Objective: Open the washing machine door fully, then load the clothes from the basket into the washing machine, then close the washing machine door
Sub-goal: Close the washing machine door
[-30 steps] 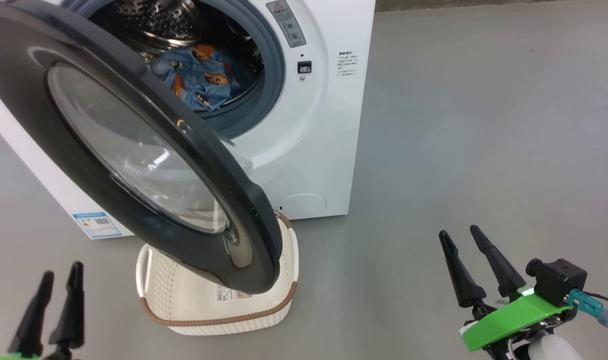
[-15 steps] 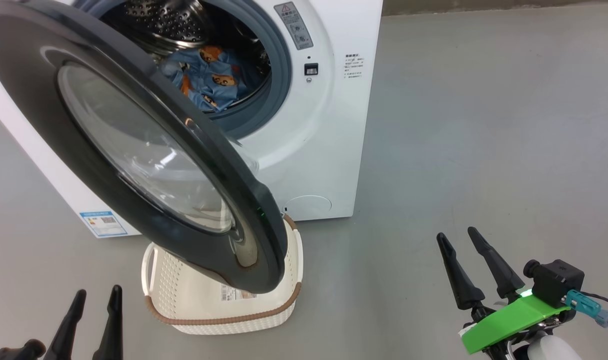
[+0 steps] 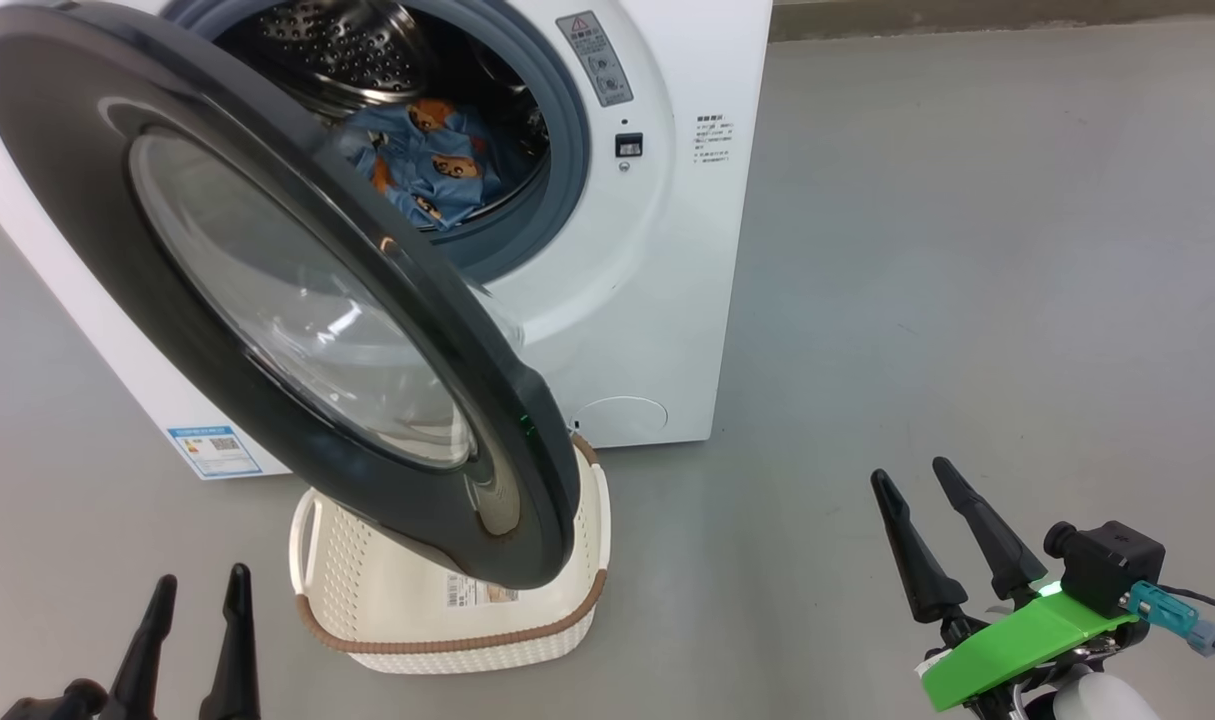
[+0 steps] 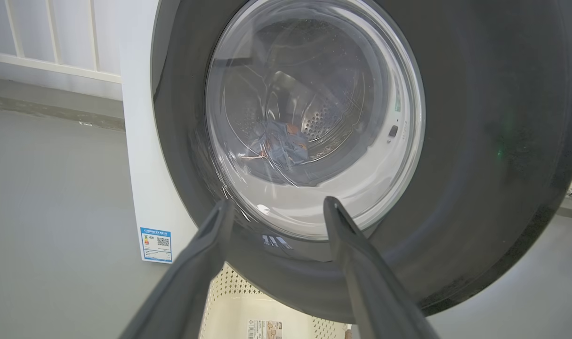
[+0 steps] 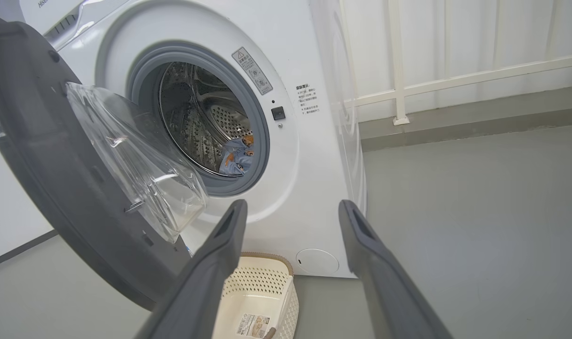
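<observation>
One small heap of light blue clothes with orange-brown bears [image 3: 432, 165] lies inside the shiny steel drum with holes [image 3: 337, 45] of the big white washing machine [image 3: 667, 300]. Its big round door with the black rim and clear glass bowl [image 3: 87, 200] hangs open above the small cream-white plastic basket with a brown braided rim [image 3: 447, 643], hiding part of it. On the basket's bottom we see a paper label [image 3: 482, 592]. Our left gripper [image 3: 202, 576] and right gripper [image 3: 910, 472] sit low, well apart from the machine, jaws spread wide, holding nothing.
</observation>
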### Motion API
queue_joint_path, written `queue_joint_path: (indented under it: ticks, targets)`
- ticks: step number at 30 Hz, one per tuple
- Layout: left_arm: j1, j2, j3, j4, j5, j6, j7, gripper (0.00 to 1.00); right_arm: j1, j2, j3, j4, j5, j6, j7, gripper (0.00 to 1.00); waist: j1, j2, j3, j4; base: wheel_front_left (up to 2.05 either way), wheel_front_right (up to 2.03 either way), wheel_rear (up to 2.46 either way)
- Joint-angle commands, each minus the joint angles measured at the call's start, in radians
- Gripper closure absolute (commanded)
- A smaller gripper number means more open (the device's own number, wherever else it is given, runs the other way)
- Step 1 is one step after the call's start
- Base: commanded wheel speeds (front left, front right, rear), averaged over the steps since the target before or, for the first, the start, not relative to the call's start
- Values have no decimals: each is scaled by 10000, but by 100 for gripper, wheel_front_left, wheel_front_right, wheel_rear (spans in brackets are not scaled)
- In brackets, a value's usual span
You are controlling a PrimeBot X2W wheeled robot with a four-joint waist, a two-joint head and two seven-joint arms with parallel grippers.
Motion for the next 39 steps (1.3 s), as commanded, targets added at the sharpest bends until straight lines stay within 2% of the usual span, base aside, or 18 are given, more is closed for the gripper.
queue_joint_path:
  ticks: [1,29,32,33,39]
  targets:
    - [-290,130,372,-188,105,-28,-121,0,-83,-115,246,-201,54,16,-48,0,0,0,-16,8,0,0,0]
    - [-299,181,244,-417,-6,-41,-122,0,-187,-54,36,-354,-96,16,-48,0,0,0,47,111,0,0,0]
    - [-296,197,234,-423,-24,-41,-122,0,-249,-9,17,-556,-201,16,-48,97,0,0,43,169,0,0,0]
    - [-294,200,224,-419,-29,-41,-122,0,-275,4,32,-622,-219,16,-48,100,0,0,38,201,0,0,0]
    - [-286,196,162,-395,-56,-42,-122,0,-567,30,253,-1117,-224,16,-48,100,0,0,-29,559,0,0,0]
